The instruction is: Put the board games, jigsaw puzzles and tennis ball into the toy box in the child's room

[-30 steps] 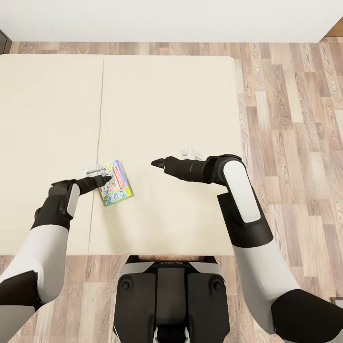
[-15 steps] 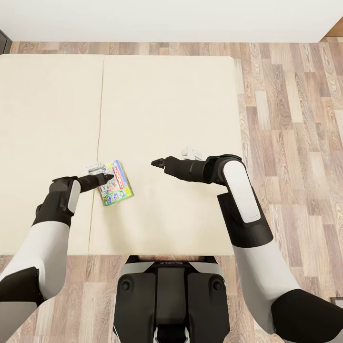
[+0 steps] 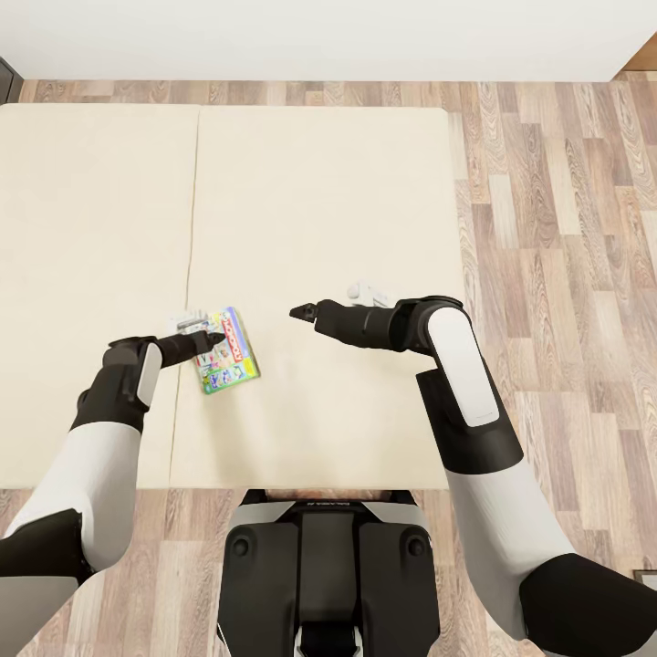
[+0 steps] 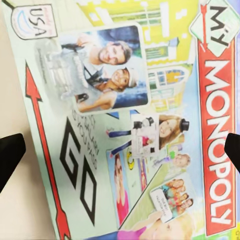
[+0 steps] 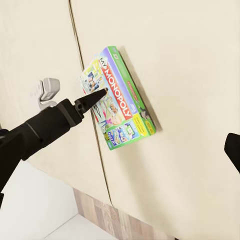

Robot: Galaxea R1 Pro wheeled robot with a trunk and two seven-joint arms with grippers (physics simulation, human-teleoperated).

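Looking down from the head view, a game [image 3: 224, 350] is seen lying flat on the bed [image 3: 319, 201], close to the seam between the two mattress halves. The left gripper [image 3: 208, 341] is poised over the game's middle, while the right gripper [image 3: 301, 312] is held off to the side, well apart from it.

From the left wrist, the printed lid of the game [image 4: 130, 125] is seen square-on, with the two dark fingertips [image 4: 9, 155] spread to either side of it — jaws released, nothing gripped.

From the right wrist, the game [image 5: 119, 107] is shown as a thin, flat box with a green side wall, and the left gripper [image 5: 97, 96] is pointed at its top face. One dark fingertip [image 5: 232, 147] of the right gripper is caught at the edge; whether that one is spread or closed cannot be told.

The box is judged to be light and stiff, with a glossy lid that may slip — a hold on the flat face would be poor. A pinch across the narrow width, on the two long side walls, is judged the best grip, though the soft mattress may let the box sink as the fingers are pressed down.
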